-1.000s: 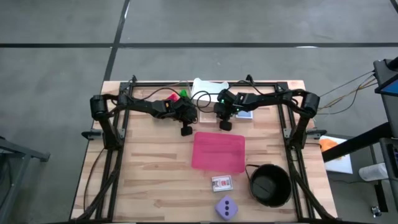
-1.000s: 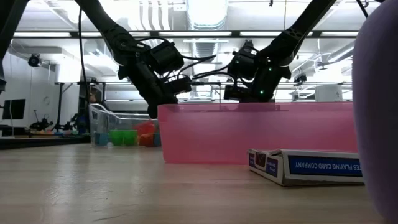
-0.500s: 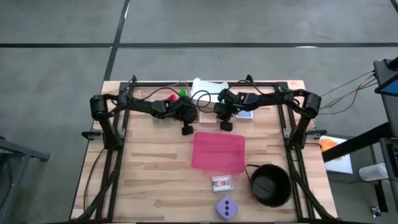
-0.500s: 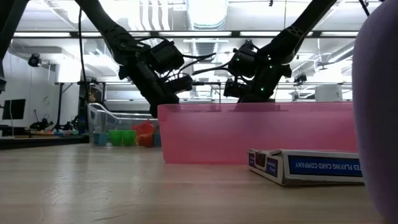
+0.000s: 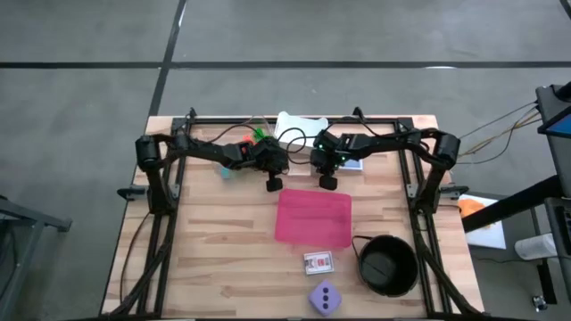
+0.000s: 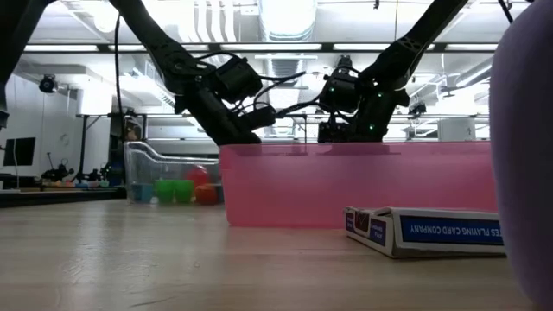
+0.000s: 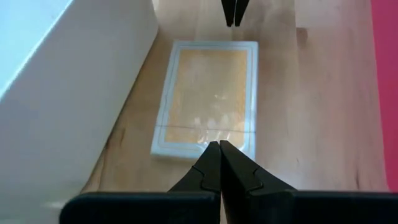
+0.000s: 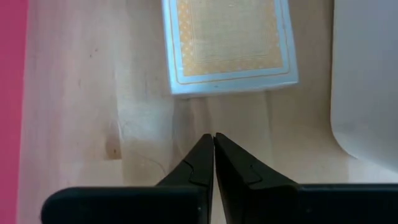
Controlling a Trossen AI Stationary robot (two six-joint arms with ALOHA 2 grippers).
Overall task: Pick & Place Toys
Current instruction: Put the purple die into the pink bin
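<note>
Green and red toy bricks (image 5: pixel 259 135) sit at the table's far edge, inside a clear bin (image 6: pixel 164 181) as the low view shows. The lilac die (image 5: pixel 326 297) rests on the near edge, far from both arms. My left gripper (image 5: pixel 273 185) and my right gripper (image 5: pixel 327 182) hover shut just beyond the pink bin (image 5: pixel 314 217), pointing down and toward each other. Between them lies a flat card box with an orange back (image 7: pixel 208 99). Neither gripper holds anything.
A white tray (image 5: pixel 299 123) stands at the far edge beside the orange-backed box. A second card box (image 5: pixel 318 263) lies near the die, and a black round bowl (image 5: pixel 387 265) stands at the near right. Bare wood shows left of the pink bin.
</note>
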